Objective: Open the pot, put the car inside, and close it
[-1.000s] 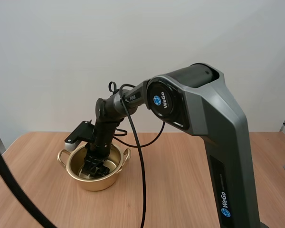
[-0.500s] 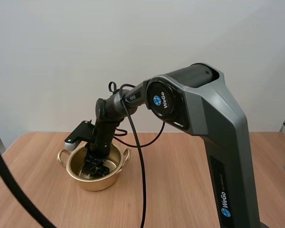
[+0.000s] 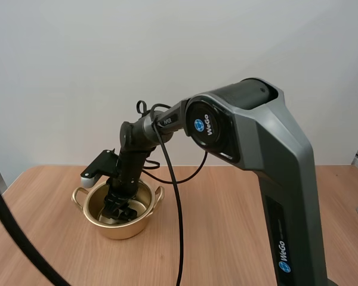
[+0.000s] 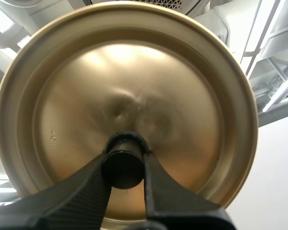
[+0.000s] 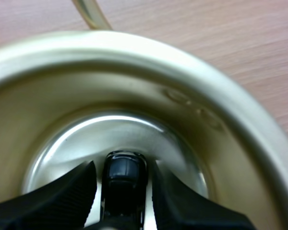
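A wooden counter [image 3: 227, 196] carries a gold-coloured pot [image 3: 98, 221] with 2 loop handles, standing lidless towards its left side. The grey right arm [image 3: 250, 149], bent at the elbow, reaches down and across to the pot and dips its right fingers [image 3: 120, 208] inside the rim. The lid [image 4: 134, 91], a gold disc, is held by the left fingers [image 4: 91, 189], whose 2 tips are clamped on either side of its black knob [image 4: 124, 163]. In the right wrist view, a small black car [image 5: 124, 184] rests on the pot's shiny floor, lying between the right fingers. These stand apart, 1 on each side of the car, with a thin strip of bright floor showing between each finger and the car's flanks, so they grip nothing.
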